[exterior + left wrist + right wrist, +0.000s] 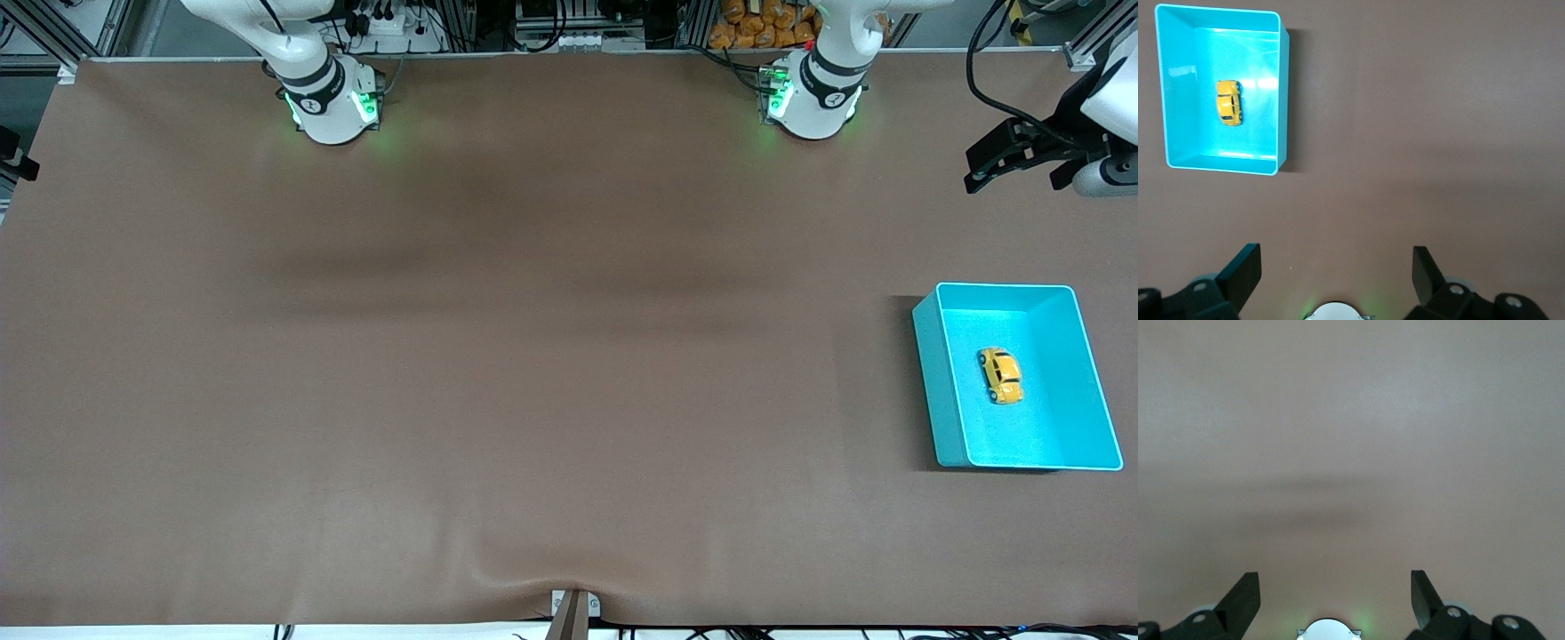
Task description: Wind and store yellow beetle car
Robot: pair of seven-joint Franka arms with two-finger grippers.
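Note:
The yellow beetle car (1000, 375) lies on its wheels in the turquoise bin (929, 382) at the left arm's end of the table. It also shows in the left wrist view (1229, 103), inside the bin (1282, 100). My left gripper (1013, 176) is open and empty, up in the air over bare table, apart from the bin; its open fingers show in the left wrist view (1336, 257). My right gripper (1335, 581) is open and empty over bare brown table; only its black fingertip shows at the left edge of the front view.
A brown mat (533, 356) covers the whole table. The two arm bases (333, 107) (813, 98) stand along the edge farthest from the front camera. A small clamp (573, 613) sits at the nearest edge, where the mat wrinkles.

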